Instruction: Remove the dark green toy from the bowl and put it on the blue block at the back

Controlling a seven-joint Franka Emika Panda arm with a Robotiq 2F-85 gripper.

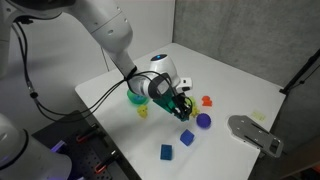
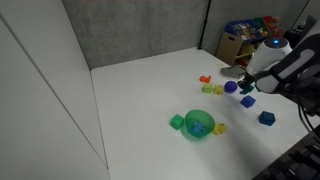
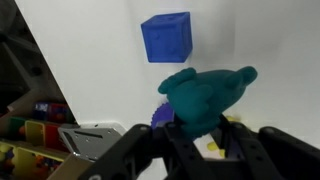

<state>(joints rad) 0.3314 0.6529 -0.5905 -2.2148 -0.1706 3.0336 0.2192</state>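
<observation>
gripper [image 3: 205,133] clamped on the dark green toy [image 3: 205,92], held above the table [image 1: 240,80]; blue block [image 3: 166,37] lies just ahead, apart from the toy, toward the table's middle; bowl [image 1: 138,97] stands well apart, out on the open table.

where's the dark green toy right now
In the wrist view the dark green toy is held in the gripper, away from the bowl, with a blue block just beyond it.

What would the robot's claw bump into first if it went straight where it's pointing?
Probably the blue block, straight ahead in the wrist view beyond the dark green toy the gripper holds. Depth is unclear, though.
</observation>
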